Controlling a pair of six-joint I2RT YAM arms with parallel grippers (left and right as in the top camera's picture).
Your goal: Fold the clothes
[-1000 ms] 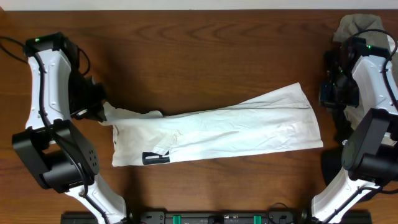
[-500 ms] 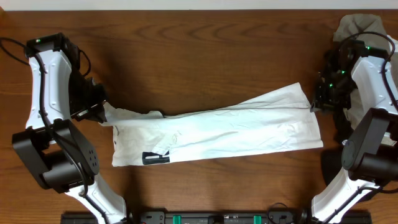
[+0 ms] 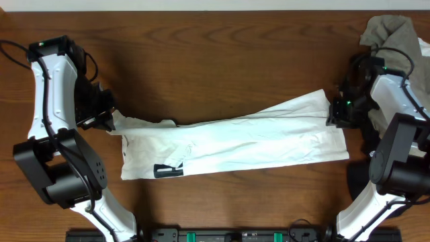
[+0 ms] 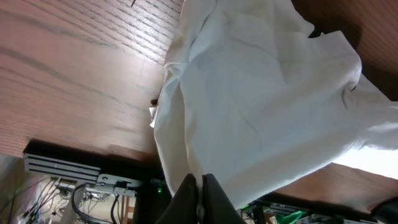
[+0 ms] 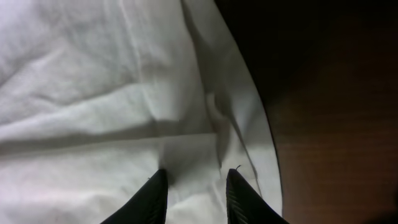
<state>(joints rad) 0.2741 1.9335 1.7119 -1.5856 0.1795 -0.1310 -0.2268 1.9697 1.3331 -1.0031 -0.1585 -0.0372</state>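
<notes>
The white garment [image 3: 235, 144] lies stretched long across the middle of the table [image 3: 215, 54], wrinkled. I see a lengthwise fold in it, so I judge the task begun. My left gripper [image 4: 198, 190] is pinching the garment's left end, fingers pressed together on the cloth. My right gripper [image 5: 196, 193] sits over the right end with fingers spread and nothing caught between them yet. A grey cloth [image 3: 388, 30] waits at the far right corner, still unfolded.
</notes>
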